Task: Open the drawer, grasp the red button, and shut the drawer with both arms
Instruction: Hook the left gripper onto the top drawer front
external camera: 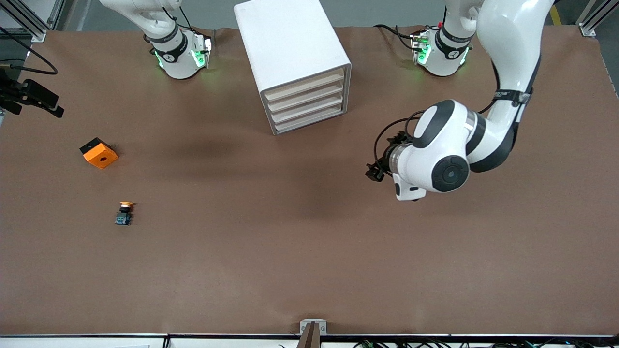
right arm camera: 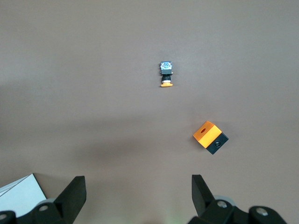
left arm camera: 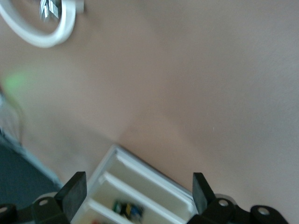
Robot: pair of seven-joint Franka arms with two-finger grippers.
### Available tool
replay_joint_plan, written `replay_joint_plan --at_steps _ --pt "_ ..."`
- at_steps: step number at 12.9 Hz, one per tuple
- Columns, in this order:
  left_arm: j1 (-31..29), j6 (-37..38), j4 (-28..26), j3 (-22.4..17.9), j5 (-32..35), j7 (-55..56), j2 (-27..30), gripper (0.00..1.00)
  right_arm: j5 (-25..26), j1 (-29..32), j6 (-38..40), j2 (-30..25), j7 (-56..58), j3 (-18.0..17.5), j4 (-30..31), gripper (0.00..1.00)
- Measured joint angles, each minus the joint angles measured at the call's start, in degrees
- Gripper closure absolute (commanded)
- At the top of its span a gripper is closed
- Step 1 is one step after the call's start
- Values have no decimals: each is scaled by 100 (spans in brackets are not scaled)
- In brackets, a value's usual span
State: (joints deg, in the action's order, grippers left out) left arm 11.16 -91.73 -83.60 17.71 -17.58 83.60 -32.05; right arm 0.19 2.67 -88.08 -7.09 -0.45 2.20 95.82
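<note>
L jaws (left arm camera: 135,196) wide open, R jaws (right arm camera: 138,196) too, empty

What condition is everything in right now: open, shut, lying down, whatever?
Drawer cabinet: all four drawers shut.
Left tool: open, empty, over the table toward the left arm's end.
Right tool: open, empty, high over the right arm's end.
Orange-capped button: lying on its side.
Orange cube: resting on the table, untouched.

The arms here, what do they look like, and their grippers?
Both arms are glossy white with black bands at the joints. Green lights glow at their bases, and thin black cables loop by the left wrist. The left gripper and right gripper have black fingers.
</note>
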Motion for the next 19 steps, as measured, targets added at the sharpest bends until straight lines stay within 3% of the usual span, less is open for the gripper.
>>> replay_joint_plan --at_steps 4,7,11,14,15,19 --pt "-7 -64 22 -20 -1244 843 -534 0 0 0 0 0 0 0 2 0" --pt "37 -5 25 -2 -1403 1444 -788 0 0 0 0 0 0 0 2 0" --pt "658 60 21 15 -1562 2917 -996 0 0 0 0 0 0 -14 3 0" --pt "976 246 20 1 -1976 3726 -1423 10 0 0 0 0 1 -23 3 0" --pt "970 405 21 -14 -2162 3878 -1571 18 0 0 0 0 2 -26 3 0" --pt "935 826 41 -33 -2789 4497 -1804 30 0 0 0 0 2 -27 3 0"
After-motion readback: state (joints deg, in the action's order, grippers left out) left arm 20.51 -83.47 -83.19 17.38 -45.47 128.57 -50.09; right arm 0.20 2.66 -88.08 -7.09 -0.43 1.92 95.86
